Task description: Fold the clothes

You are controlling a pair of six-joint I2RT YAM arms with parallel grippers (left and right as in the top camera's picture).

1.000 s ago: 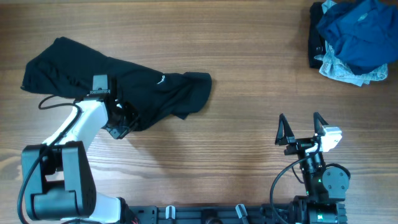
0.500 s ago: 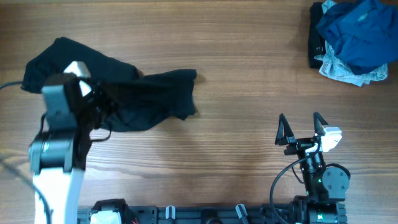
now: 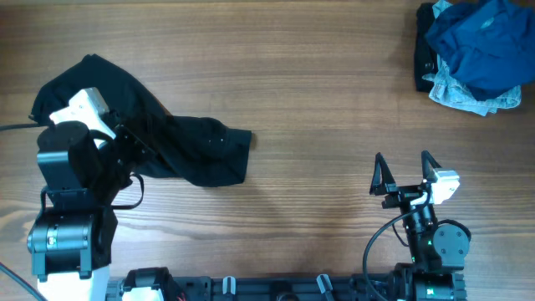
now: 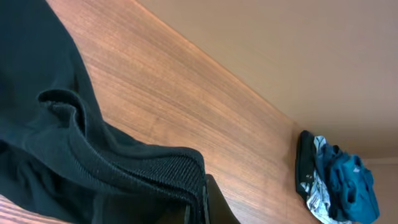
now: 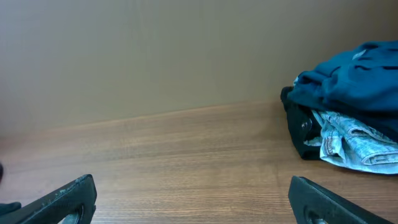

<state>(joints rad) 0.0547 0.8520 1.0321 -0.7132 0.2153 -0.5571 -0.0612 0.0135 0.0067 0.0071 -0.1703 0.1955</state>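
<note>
Black garment (image 3: 180,146) lay on the left side of the overhead frame, crumpled. One end bunched at upper left. The other end stretched right toward mid-frame and ended in a blunt edge. Part of it sat under my left arm (image 3: 71,184).

My left gripper (image 4: 202,208) was pinched on the garment's ribbed hem (image 4: 143,177). The left wrist view showed the hem gathered right at my fingers along the bottom edge, and cloth covered most of the jaws. Folds of the same black fabric filled the left half of that view. It looked raised off the wood there, but how far I couldn't tell.

My right gripper (image 3: 404,174) sat at lower right of the overhead frame, well apart from the garment. Its fingers were spread wide with nothing between them. In the right wrist view the two fingertips (image 5: 62,200) showed at the bottom corners, with only bare wood in between.

The pile of clothes (image 3: 472,50) was at the upper right corner of the overhead frame. A blue garment (image 5: 354,81) lay on top, pale washed denim-like cloth (image 5: 348,146) below it, and a dark item (image 3: 423,58) was on the pile's left side. The wooden table (image 3: 334,92) lay under everything.
</note>
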